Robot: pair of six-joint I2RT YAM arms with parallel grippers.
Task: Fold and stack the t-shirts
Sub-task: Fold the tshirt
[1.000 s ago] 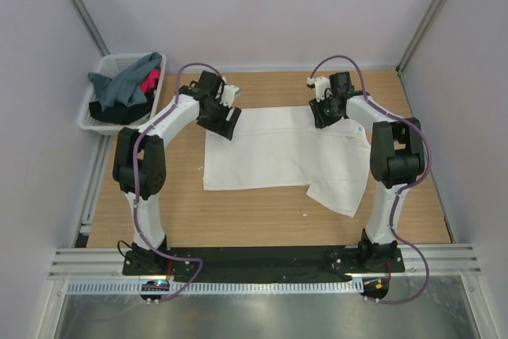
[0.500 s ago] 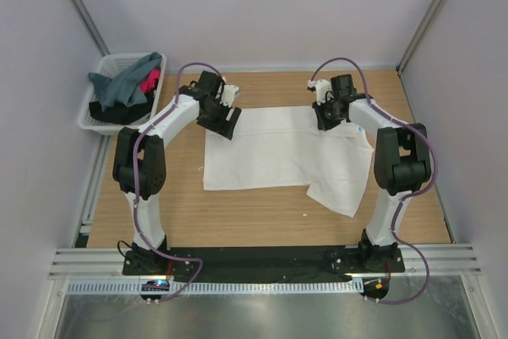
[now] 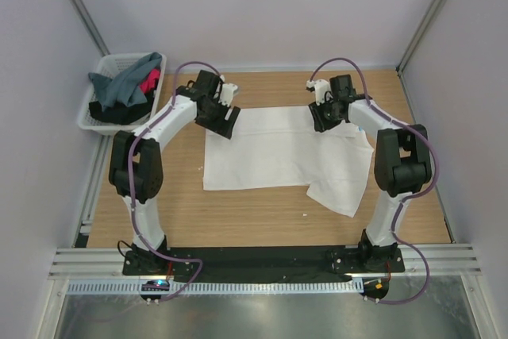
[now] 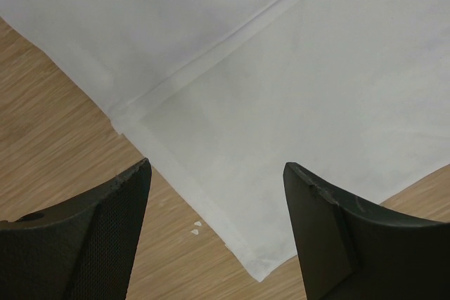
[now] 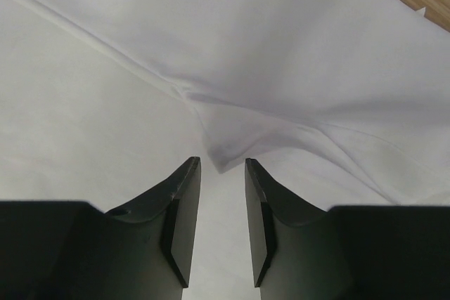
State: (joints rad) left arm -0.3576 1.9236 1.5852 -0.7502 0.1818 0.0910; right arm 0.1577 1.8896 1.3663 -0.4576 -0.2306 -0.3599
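White: counted one shirt [image 3: 278, 152], spread flat on table [image 3: 262, 216] | counted three more heaped in one basket [image 3: 95, 121], far left: grey-teal [image 3: 119, 85], pink-red [image 3: 149, 82], black [image 3: 119, 110] | found left gripper [image 4: 216, 173] wide, over shirt's hem corner | found right gripper [image 5: 221, 163] narrow, nothing between jaws, just short of a raised fold

I see left arm [image 3: 171, 121] reaching forward, left gripper [image 4: 216, 173] above far-left corner of white t-shirt [image 3: 278, 152], jaws wide apart. Right arm [image 3: 373, 117] elbow-bent, right gripper [image 5: 221, 166] low over white t-shirt's far-right part, jaws narrowly parted, pinching nothing.
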